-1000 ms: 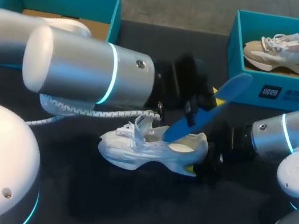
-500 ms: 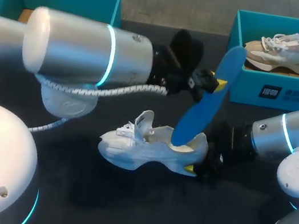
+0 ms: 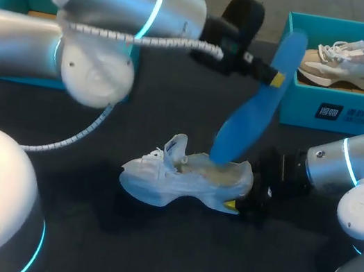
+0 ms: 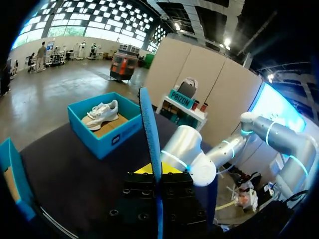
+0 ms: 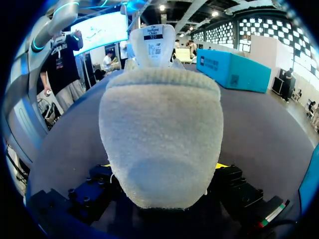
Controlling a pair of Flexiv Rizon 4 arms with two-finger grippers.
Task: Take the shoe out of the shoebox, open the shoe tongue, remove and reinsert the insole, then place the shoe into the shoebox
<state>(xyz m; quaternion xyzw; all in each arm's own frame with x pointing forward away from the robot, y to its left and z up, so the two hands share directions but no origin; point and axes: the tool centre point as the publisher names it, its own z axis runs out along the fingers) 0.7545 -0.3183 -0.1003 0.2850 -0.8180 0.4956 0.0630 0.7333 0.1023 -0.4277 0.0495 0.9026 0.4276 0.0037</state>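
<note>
The left gripper [image 3: 272,74] is closed on the blue insole [image 3: 245,115] near its upper end, its lower end in the air above the white shoe [image 3: 175,177], whose heel the right gripper [image 3: 239,201] clamps on the black table [image 3: 146,256].

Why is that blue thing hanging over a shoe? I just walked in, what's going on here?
The left gripper is shut on one end of a blue insole and holds it up steeply, its lower end in the air above a white shoe on the table. The right gripper clamps the shoe's heel. A teal shoebox at the back right holds another sneaker.
</note>
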